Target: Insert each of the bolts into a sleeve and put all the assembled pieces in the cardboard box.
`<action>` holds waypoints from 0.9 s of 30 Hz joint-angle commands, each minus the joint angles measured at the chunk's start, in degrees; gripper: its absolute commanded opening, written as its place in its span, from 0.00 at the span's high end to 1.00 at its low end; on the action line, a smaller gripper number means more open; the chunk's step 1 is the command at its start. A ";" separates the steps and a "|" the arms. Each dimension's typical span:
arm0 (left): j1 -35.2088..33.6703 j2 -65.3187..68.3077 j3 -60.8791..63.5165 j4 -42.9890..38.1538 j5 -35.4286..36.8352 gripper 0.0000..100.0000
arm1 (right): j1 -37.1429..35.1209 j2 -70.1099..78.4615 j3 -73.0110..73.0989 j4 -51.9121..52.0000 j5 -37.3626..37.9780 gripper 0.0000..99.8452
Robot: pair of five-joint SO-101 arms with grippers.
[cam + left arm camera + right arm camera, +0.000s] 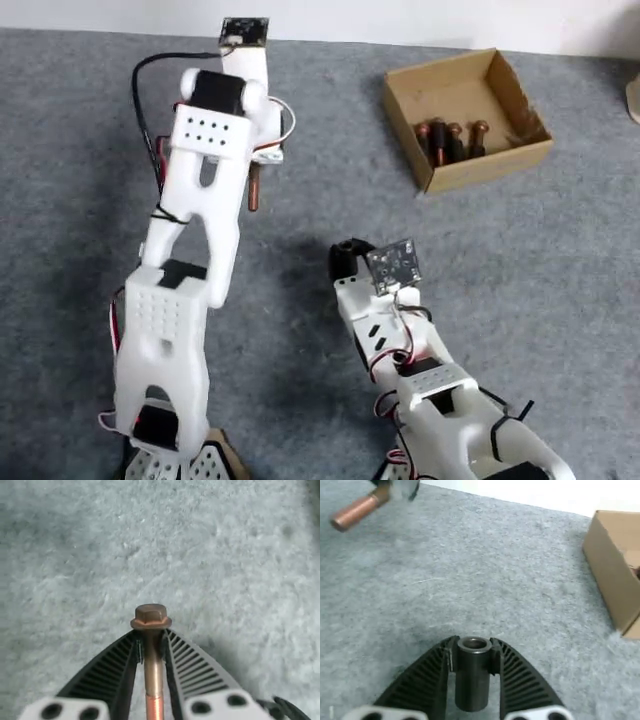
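Closest to my right wrist lens, the black ribbed fingers (520, 680) of the right gripper (472, 652) are clamped on a sleeve (472, 672). It is a dark, smooth metal tube, and its open mouth faces up. On my other arm, the left gripper (152, 639) pinches a bolt (151, 620) by its shank. The bolt is coppery, with a flanged hexagonal head just past the fingertips. Seen from overhead, that bolt hangs at about 11 o'clock over the grey, fuzzy carpet (520, 290), with the sleeve near the centre. At 2 o'clock sits the cardboard box (405, 95), with four copper-headed assembled pieces (452, 140) lying inside.
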 commanded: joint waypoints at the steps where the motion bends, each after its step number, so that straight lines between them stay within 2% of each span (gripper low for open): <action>1: 4.44 -6.02 2.15 0.44 -0.70 1.00 | -2.42 -1.80 -0.22 -1.45 0.44 0.99; 8: 8.92 -7.96 2.51 0.44 -0.44 1.00 | -9.01 -1.19 -0.13 -1.45 -0.44 0.99; 14: 7.16 -15.34 2.95 0.44 -0.53 1.00 | -8.92 -1.71 -0.13 -1.98 -6.15 0.99; 17: 7.16 -19.21 5.76 0.44 -0.53 1.00 | -7.08 -1.71 1.71 -8.66 -3.52 0.99; 22: 7.16 -24.13 11.03 0.44 -0.18 1.00 | -5.32 -1.19 7.16 -25.80 0.44 0.99; 27: 7.16 -25.54 18.51 -6.77 2.99 1.00 | -5.23 -1.19 8.84 -28.44 1.67 0.99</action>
